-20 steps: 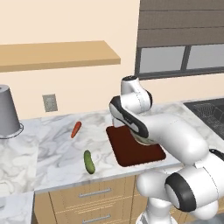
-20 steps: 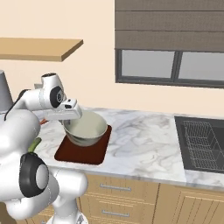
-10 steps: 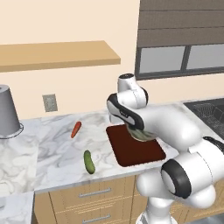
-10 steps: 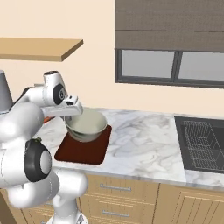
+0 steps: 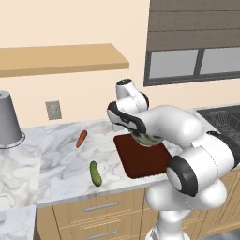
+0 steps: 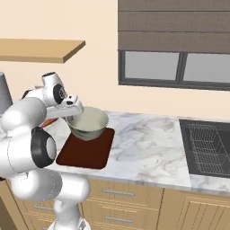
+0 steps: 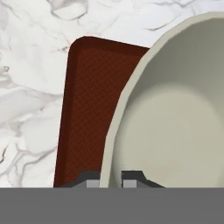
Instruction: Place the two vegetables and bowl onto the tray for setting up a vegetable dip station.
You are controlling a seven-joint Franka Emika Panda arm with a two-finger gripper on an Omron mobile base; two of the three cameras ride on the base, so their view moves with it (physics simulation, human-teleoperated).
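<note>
My gripper (image 6: 72, 117) is shut on the rim of the greyish-green bowl (image 6: 90, 122), one finger inside and one outside the rim (image 7: 110, 178). The bowl (image 5: 149, 139) hangs over the far part of the dark reddish-brown tray (image 5: 140, 161); I cannot tell whether it touches it. In the hand view the bowl's cream inside (image 7: 175, 122) lies to the right and the tray (image 7: 85, 109) shows beneath it. The orange-red carrot (image 5: 81, 138) and the dark green cucumber (image 5: 95, 173) lie on the marble counter left of the tray.
A tall grey metal cylinder (image 5: 8, 121) stands at the counter's far left under a wooden shelf (image 5: 61, 58). A dark sink with a wire rack (image 6: 209, 143) is set into the counter on the right. Bare marble (image 6: 143, 139) lies between tray and sink.
The bowl, still gripped, has shifted slightly up and toward the wall over the tray. The arm's elbow has swung. Carrot and cucumber have not moved.
</note>
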